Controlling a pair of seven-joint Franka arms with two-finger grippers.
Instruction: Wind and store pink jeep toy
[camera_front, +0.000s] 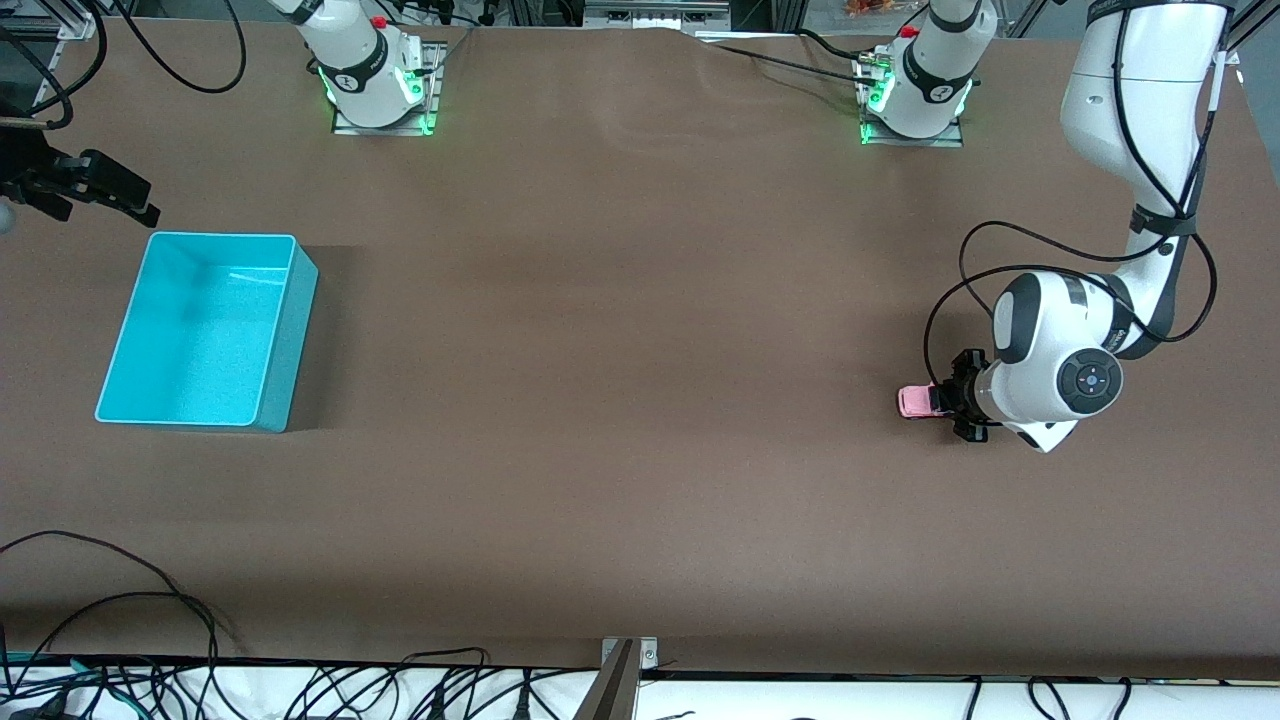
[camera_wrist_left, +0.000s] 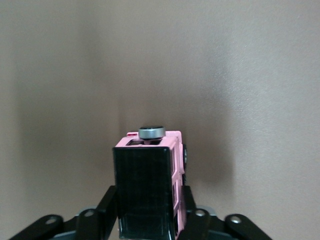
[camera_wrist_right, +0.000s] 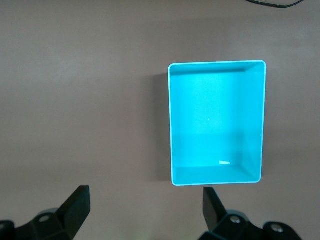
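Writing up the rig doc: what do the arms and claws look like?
Both arms have glossy white rounded shells with dark joint bands, a red button near each base and green lights at the base plates. Black cables loop along the left arm. The left claw and right claw are black, with flat angular fingers.

Turquoise bin (camera_front: 205, 330) on brown table (camera_front: 620, 350), seemingly empty.

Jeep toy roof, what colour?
Black, on a light pink body. The pink jeep toy shows best in the left wrist view, clamped in the left gripper.
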